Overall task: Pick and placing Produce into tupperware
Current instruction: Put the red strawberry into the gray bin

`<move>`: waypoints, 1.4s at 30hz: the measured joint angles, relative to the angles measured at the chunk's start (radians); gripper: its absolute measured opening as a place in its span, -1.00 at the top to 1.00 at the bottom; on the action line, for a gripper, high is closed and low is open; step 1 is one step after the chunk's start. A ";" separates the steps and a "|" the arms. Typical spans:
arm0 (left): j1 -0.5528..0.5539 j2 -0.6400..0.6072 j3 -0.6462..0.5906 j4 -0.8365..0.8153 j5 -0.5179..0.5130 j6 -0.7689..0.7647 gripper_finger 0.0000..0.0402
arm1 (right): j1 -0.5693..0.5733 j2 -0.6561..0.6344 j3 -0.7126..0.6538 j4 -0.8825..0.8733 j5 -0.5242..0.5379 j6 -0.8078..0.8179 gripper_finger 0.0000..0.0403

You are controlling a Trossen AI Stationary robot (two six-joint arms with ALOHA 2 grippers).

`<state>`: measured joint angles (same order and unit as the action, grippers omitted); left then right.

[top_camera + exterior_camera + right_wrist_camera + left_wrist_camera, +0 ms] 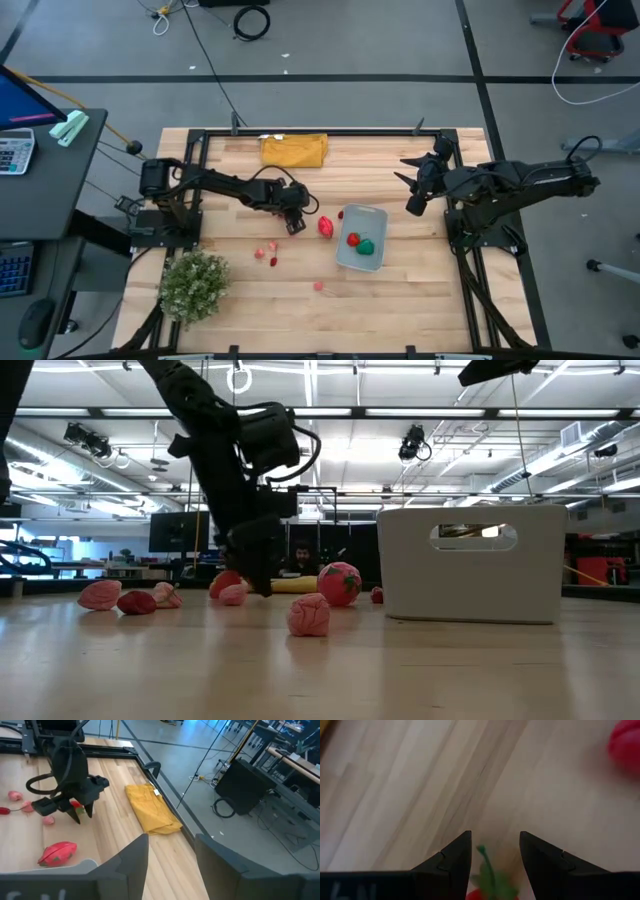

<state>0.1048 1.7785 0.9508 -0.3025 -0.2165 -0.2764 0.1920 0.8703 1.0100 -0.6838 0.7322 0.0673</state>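
Lying nearest the table's front edge, a single pink piece [318,285] sits alone, with a small pink and red cluster [266,254] farther in. Beyond these the tupperware [344,252] rests near mid-table, its long axis running front to back with a slight tilt, holding a red piece [354,239] and a green piece [367,246]. Just beside it lies a larger red fruit [325,226]. The left gripper [296,224] points steeply down at the wood, fingers [454,860] parted around a red piece with a green stem [487,875]. The right gripper [412,180] hangs raised, fingers apart and empty. A mustard cloth [294,150] lies farthest back.
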 joint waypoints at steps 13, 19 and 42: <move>0.009 -0.003 0.000 -0.003 0.000 0.000 0.94 | 0.000 0.000 0.000 0.000 0.000 0.000 0.16; 0.009 -0.004 0.000 -0.003 0.000 0.001 0.97 | 0.000 0.000 0.000 0.000 0.000 0.000 0.16; -0.045 -0.006 0.401 -0.020 -0.008 0.215 0.99 | 0.000 0.000 0.000 0.000 0.000 0.000 0.16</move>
<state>0.0599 1.7729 1.3515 -0.3227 -0.2249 -0.0612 0.1921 0.8703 1.0100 -0.6842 0.7322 0.0677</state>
